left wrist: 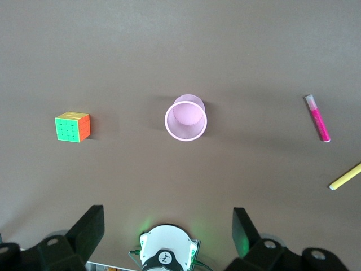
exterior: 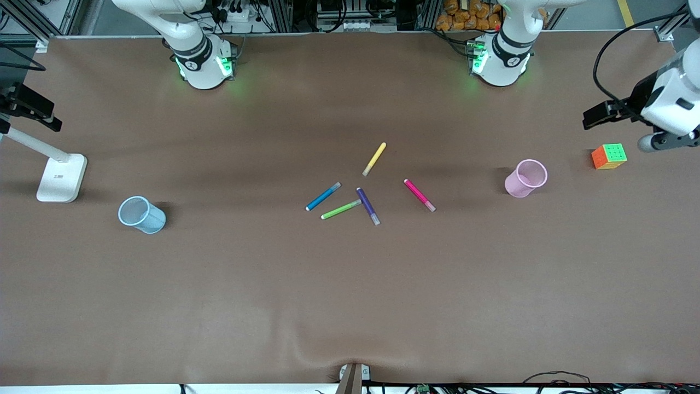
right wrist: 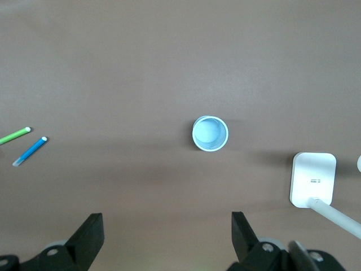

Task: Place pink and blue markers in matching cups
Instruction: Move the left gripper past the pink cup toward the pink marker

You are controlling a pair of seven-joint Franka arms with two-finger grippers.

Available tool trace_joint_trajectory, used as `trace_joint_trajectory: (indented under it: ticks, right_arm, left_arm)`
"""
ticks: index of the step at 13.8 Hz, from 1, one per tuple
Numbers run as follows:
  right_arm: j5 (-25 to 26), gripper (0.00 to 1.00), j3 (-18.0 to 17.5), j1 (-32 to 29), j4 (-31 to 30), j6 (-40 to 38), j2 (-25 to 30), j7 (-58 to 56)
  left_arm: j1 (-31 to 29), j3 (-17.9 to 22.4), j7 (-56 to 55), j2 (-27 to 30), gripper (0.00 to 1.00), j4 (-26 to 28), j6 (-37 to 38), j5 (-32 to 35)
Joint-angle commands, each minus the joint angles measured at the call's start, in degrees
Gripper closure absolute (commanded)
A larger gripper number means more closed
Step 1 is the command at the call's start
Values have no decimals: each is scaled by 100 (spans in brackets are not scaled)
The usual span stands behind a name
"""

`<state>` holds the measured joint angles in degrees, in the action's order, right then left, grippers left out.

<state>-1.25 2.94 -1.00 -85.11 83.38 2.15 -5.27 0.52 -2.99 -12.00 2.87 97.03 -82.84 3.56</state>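
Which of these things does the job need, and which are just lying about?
Needed: pink marker, blue marker, pink cup, blue cup.
Lying about: purple pen, green pen, yellow pen, cube, white stand.

Front camera high, facing robot bases; wrist cameras look straight down, left seeing pink cup (exterior: 526,178) (left wrist: 185,117), right blue cup (exterior: 141,214) (right wrist: 210,134)

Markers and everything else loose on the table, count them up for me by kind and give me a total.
Markers: 5 – yellow marker, blue marker, green marker, purple marker, pink marker
Cups: 2 – pink cup, blue cup
Puzzle cube: 1
White lamp stand: 1
Total: 9
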Motion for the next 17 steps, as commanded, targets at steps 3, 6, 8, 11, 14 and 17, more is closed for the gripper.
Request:
trace_joint_trajectory:
  ticks: [3,6,8,11,14,17]
  right_arm:
    - [-7,0,-31,-41,108,-67,-48,-70]
    - [-7,0,-31,-49,100,-76,-48,-70]
    - [-7,0,-31,-49,100,-76,-48,-70]
    - [-15,0,-31,-23,108,-67,-48,-70]
    - [-16,0,-31,-32,126,-67,-48,-70]
    - [-16,0,-31,-32,117,-67,-48,-70]
  left_arm:
    - [27,-17,-215,-67,0,307,-513,-22]
    - [27,-17,-223,-172,0,448,-724,-22]
    - [53,-26,-459,-198,0,510,-787,-30]
    - [115,-149,-803,-207,0,667,-901,-30]
    - [97,-184,-848,-199,0,861,-1085,-30]
    - [80,-184,-909,-199,0,1001,-1199,-30]
